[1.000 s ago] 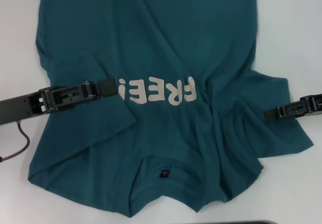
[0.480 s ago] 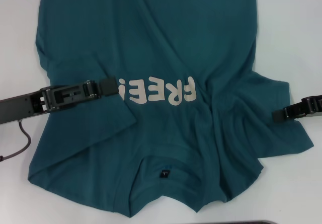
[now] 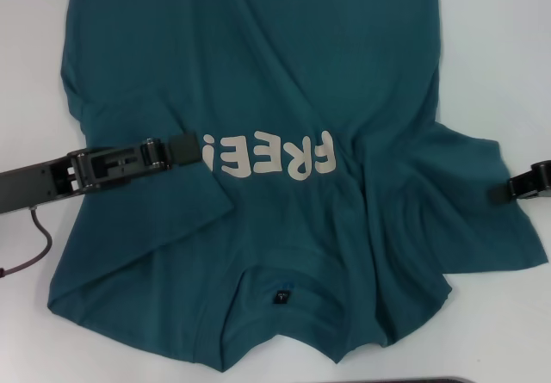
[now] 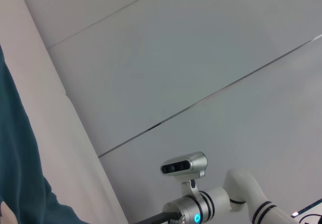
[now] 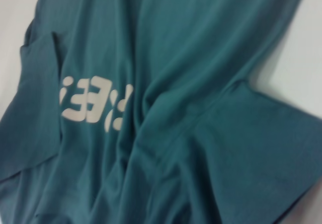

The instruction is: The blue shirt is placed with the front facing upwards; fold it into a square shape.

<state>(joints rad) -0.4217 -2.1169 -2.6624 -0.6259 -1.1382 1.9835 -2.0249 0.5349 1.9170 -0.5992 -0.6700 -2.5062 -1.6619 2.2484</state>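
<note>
The blue shirt (image 3: 258,56) lies face up on the white table (image 3: 491,39), its cream lettering (image 3: 271,155) across the chest and its neck label (image 3: 281,297) near me. The left sleeve is folded inward over the body. My left gripper (image 3: 185,148) hovers above that folded sleeve's hem, just beside the lettering. At the outer hem of the spread right sleeve is my right gripper (image 3: 508,188), at the view's right edge. The right wrist view shows the wrinkled shirt (image 5: 191,58) and its lettering (image 5: 95,103). A strip of shirt (image 4: 15,173) shows in the left wrist view.
A dark cable (image 3: 39,237) hangs below my left arm over the table. Wrinkles run diagonally through the shirt's right half. A white robot part carrying a camera (image 4: 183,166) shows in the left wrist view against a pale wall.
My right gripper has slid outward to the right, closer to the right sleeve's hem. The sleeve's outer edge spread slightly rightward. The left arm has not moved.
</note>
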